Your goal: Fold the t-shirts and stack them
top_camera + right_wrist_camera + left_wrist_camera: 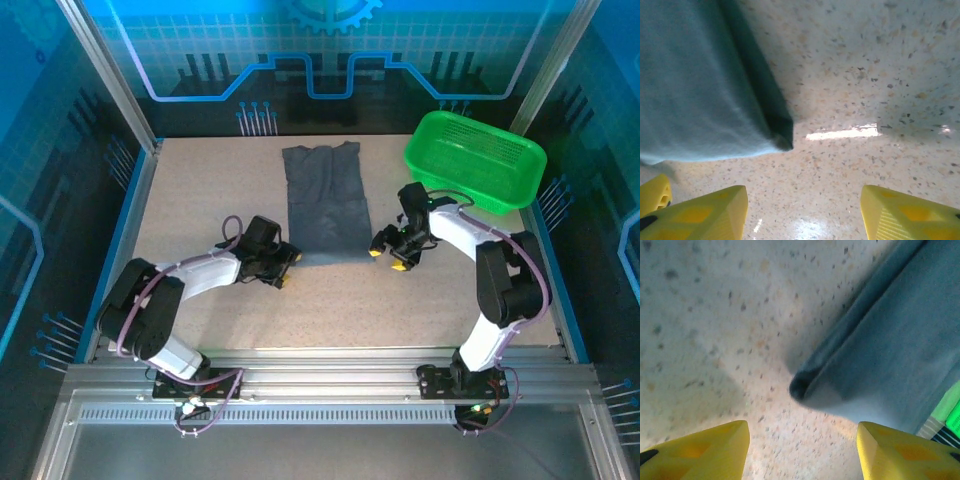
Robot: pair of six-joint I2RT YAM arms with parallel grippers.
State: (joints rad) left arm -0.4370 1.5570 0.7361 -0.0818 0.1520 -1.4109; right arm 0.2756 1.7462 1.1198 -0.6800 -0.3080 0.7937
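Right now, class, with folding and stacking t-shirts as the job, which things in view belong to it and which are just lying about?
Belongs to the job:
t-shirt, folded into a long strip
left gripper, open by its near corner
right gripper, open by the other near corner

Just lying about:
green basket, far right

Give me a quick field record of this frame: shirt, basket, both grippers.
shirt: one dark grey t-shirt, folded into a long strip, lying flat mid-table
basket: green basket, far right of the table, apart from the shirt, looks empty
left gripper: left gripper open, low by the shirt's near left corner, holding nothing
right gripper: right gripper open, low by the shirt's near right corner, holding nothing
stack: none yet
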